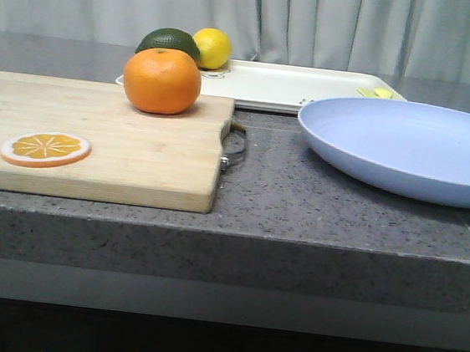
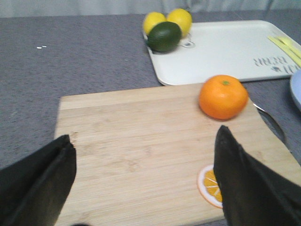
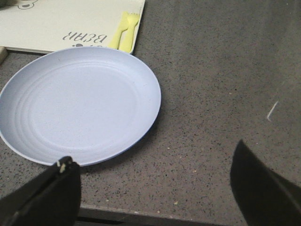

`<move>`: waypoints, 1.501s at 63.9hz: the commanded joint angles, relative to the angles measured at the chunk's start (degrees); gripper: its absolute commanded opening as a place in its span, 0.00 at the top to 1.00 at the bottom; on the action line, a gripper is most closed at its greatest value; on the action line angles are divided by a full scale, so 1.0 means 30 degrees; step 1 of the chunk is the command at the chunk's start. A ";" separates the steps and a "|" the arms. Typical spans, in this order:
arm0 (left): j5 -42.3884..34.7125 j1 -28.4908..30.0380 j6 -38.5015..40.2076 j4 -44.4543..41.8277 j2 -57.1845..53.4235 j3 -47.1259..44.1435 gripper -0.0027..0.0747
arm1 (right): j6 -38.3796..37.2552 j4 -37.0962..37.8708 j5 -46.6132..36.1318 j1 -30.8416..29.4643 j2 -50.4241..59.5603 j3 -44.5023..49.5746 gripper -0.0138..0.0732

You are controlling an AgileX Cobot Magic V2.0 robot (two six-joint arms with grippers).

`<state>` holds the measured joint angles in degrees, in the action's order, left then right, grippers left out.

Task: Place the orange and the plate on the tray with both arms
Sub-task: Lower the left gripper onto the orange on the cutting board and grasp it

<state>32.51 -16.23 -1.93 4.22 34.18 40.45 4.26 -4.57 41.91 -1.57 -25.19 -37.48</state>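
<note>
Orange (image 1: 162, 81) sits on cutting board (image 1: 96, 140), at 9 o'clock of plate (image 1: 406, 148) on desk (image 1: 299, 208). Tray (image 1: 295, 87) lies at 12 o'clock, mostly bare. Left gripper (image 2: 146, 181) and right gripper (image 3: 155, 188) released, holding nothing.

The tray (image 1: 295, 88) lies mostly bare; lemons (image 2: 168, 20) and a lime (image 2: 164, 36) crowd its far left corner. Open counter (image 3: 225, 70) flanks the plate (image 3: 77, 103); the orange (image 2: 223, 96) stands clear on the cutting board (image 2: 141, 150).
</note>
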 commanded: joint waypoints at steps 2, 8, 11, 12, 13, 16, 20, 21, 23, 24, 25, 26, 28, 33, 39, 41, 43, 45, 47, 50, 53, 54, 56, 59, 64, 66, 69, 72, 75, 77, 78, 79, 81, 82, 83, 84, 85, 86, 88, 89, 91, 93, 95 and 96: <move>-0.1567 -0.1847 -0.0207 -0.0165 0.1928 0.1350 0.20 | 0.0108 -0.0005 -0.1202 -0.0121 -0.0292 -0.0641 0.09; -0.1567 -0.3174 -0.0207 -0.0895 0.3967 0.2333 0.20 | 0.0108 -0.0005 -0.1202 -0.0121 -0.0292 -0.0641 0.09; -0.1532 -0.3768 -0.0207 -0.1252 0.5002 0.2931 0.20 | 0.0108 -0.0005 -0.1202 -0.0121 -0.0292 -0.0641 0.09; -0.1532 -0.3918 -0.0207 -0.1407 0.5339 0.3086 0.20 | 0.0108 -0.0005 -0.1202 -0.0121 -0.0292 -0.0641 0.09; -0.1532 -0.4125 -0.0207 -0.1407 0.5676 0.3262 0.20 | 0.0108 -0.0005 -0.1202 -0.0121 -0.0292 -0.0641 0.09; -0.1532 -0.4544 -0.0207 -0.1634 0.6985 0.3888 0.20 | 0.0108 -0.0005 -0.1202 -0.0121 -0.0292 -0.0641 0.09; -0.1532 -0.4868 -0.0207 -0.1726 0.8303 0.4768 0.20 | 0.0108 -0.0005 -0.1202 -0.0121 -0.0292 -0.0641 0.09; -0.1532 -0.4963 -0.0207 -0.1726 0.8627 0.4968 0.20 | 0.0108 -0.0005 -0.1202 -0.0121 -0.0292 -0.0641 0.09; -0.1532 -0.5100 -0.0207 -0.1726 0.9422 0.5364 0.20 | 0.0108 -0.0005 -0.1202 -0.0121 -0.0292 -0.0641 0.09; -0.1532 -0.5200 -0.0207 -0.1726 0.9739 0.5670 0.20 | 0.0108 -0.0005 -0.1202 -0.0121 -0.0292 -0.0641 0.09; -0.1532 -0.5241 -0.0207 -0.1726 1.0208 0.5878 0.20 | 0.0108 -0.0005 -0.1202 -0.0121 -0.0292 -0.0641 0.09; -0.1532 -0.5284 -0.0207 -0.1726 1.0517 0.6081 0.20 | 0.0108 -0.0005 -0.1202 -0.0121 -0.0292 -0.0641 0.09; -0.1532 -0.5327 -0.0207 -0.1726 1.1116 0.6604 0.20 | 0.0108 -0.0005 -0.1202 -0.0121 -0.0292 -0.0641 0.09; -0.1490 -0.5377 -0.0207 -0.1726 1.2719 0.7775 0.20 | 0.0108 -0.0005 -0.1183 -0.0121 -0.0292 -0.0641 0.09; -0.1392 -0.5377 -0.0207 -0.1770 1.4584 0.9255 0.20 | 0.0108 -0.0005 -0.1183 -0.0121 -0.0292 -0.0641 0.09; -0.1392 -0.5377 -0.0207 -0.1770 1.5087 0.9651 0.20 | 0.0108 -0.0005 -0.1183 -0.0121 -0.0292 -0.0641 0.09; -0.1392 -0.5377 -0.0207 -0.1770 1.5671 1.0136 0.20 | 0.0108 -0.0005 -0.1183 -0.0121 -0.0292 -0.0641 0.09; -0.1359 -0.5377 -0.0207 -0.1770 1.6229 1.0501 0.20 | 0.0108 -0.0005 -0.1183 -0.0121 -0.0292 -0.0641 0.09; -0.1359 -0.5377 -0.0207 -0.1770 1.6659 1.0848 0.20 | 0.0108 -0.0005 -0.1183 -0.0121 -0.0292 -0.0641 0.09; -0.1325 -0.5377 -0.0207 -0.1770 1.7361 1.1478 0.20 | 0.0108 -0.0005 -0.1183 -0.0121 -0.0292 -0.0641 0.09; -0.1286 -0.5377 -0.0207 -0.1770 1.7932 1.1913 0.20 | 0.0108 -0.0005 -0.1183 -0.0121 -0.0292 -0.0641 0.09; -0.1238 -0.5377 -0.0207 -0.1770 1.8105 1.2043 0.20 | 0.0108 -0.0005 -0.1183 -0.0121 -0.0292 -0.0641 0.09; -0.1211 -0.5377 -0.0207 -0.1770 1.8533 1.2300 0.20 | 0.0108 -0.0005 -0.1183 -0.0121 -0.0292 -0.0641 0.09; -0.1039 -0.5377 -0.0207 -0.1770 1.9017 1.2723 0.20 | 0.0108 -0.0005 -0.1183 -0.0121 -0.0292 -0.0641 0.09; -0.1024 -0.5377 -0.0207 -0.1810 1.9778 1.3195 0.20 | 0.0108 -0.0005 -0.1183 -0.0121 -0.0292 -0.0641 0.09; -0.1111 -0.5377 -0.0207 -0.1895 2.0074 1.3308 0.20 | 0.0108 -0.0005 -0.1183 -0.0121 -0.0292 -0.0641 0.09; -0.1148 -0.5377 -0.0207 -0.2053 2.0434 1.3429 0.20 | 0.0108 -0.0005 -0.1183 -0.0121 -0.0292 -0.0641 0.09; -0.1112 -0.5377 -0.0207 -0.2053 2.0716 1.3519 0.20 | 0.0108 -0.0005 -0.1183 -0.0121 -0.0292 -0.0641 0.09; -0.1152 -0.5377 -0.0207 -0.2157 2.0987 1.3514 0.20 | 0.0108 -0.0005 -0.1183 -0.0121 -0.0292 -0.0641 0.09; -0.1148 -0.5377 -0.0207 -0.2187 2.1148 1.3514 0.20 | 0.0108 -0.0005 -0.1183 -0.0121 -0.0292 -0.0641 0.09; -0.1148 -0.5377 -0.0207 -0.2187 2.1237 1.3514 0.20 | 0.0108 -0.0005 -0.1183 -0.0121 -0.0292 -0.0641 0.09; -0.1108 -0.5377 -0.0207 -0.2187 2.1275 1.3514 0.20 | 0.0108 -0.0005 -0.1183 -0.0121 -0.0292 -0.0641 0.09; -0.1108 -0.5377 -0.0207 -0.2187 2.1374 1.3514 0.20 | 0.0108 -0.0005 -0.1183 -0.0121 -0.0292 -0.0641 0.09; -0.1064 -0.5377 -0.0207 -0.2187 2.1424 1.3514 0.20 | 0.0108 -0.0005 -0.1183 -0.0121 -0.0292 -0.0641 0.09; -0.1060 -0.5377 -0.0207 -0.2187 2.1418 1.3514 0.20 | 0.0108 -0.0005 -0.1183 -0.0121 -0.0292 -0.0641 0.09; -0.1029 -0.5377 -0.0207 -0.2187 2.1466 1.3514 0.20 | 0.0108 -0.0005 -0.1183 -0.0121 -0.0292 -0.0641 0.09; -0.1029 -0.5377 -0.0207 -0.2187 2.1464 1.3514 0.20 | 0.0108 -0.0005 -0.1183 -0.0121 -0.0292 -0.0641 0.09; -0.1029 -0.5377 -0.0207 -0.2187 2.1464 1.3514 0.20 | 0.0108 -0.0005 -0.1183 -0.0121 -0.0292 -0.0641 0.09; -0.1029 -0.5377 -0.0207 -0.2187 2.1464 1.3514 0.20 | 0.0108 -0.0005 -0.1183 -0.0121 -0.0292 -0.0641 0.09; -0.1029 -0.5377 -0.0207 -0.2187 2.1464 1.3514 0.21 | 0.0108 -0.0005 -0.1183 -0.0121 -0.0292 -0.0641 0.09; -0.1029 -0.5377 -0.0207 -0.2187 2.1464 1.3514 0.21 | 0.0108 -0.0005 -0.1183 -0.0121 -0.0292 -0.0641 0.09; -0.1029 -0.5377 -0.0207 -0.2187 2.1464 1.3514 0.23 | 0.0108 -0.0005 -0.1183 -0.0121 -0.0292 -0.0641 0.09; -0.0929 -0.5377 -0.0207 -0.2187 2.1464 1.3514 0.26 | 0.0108 -0.0005 -0.1183 -0.0121 -0.0292 -0.0641 0.09; -0.0893 -0.5377 -0.0207 -0.2187 2.1464 1.3514 0.28 | 0.0108 -0.0005 -0.1183 -0.0121 -0.0292 -0.0641 0.09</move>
<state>32.29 -31.81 -2.49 -2.28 101.32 79.06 4.26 -4.57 42.19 -1.57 -25.19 -37.48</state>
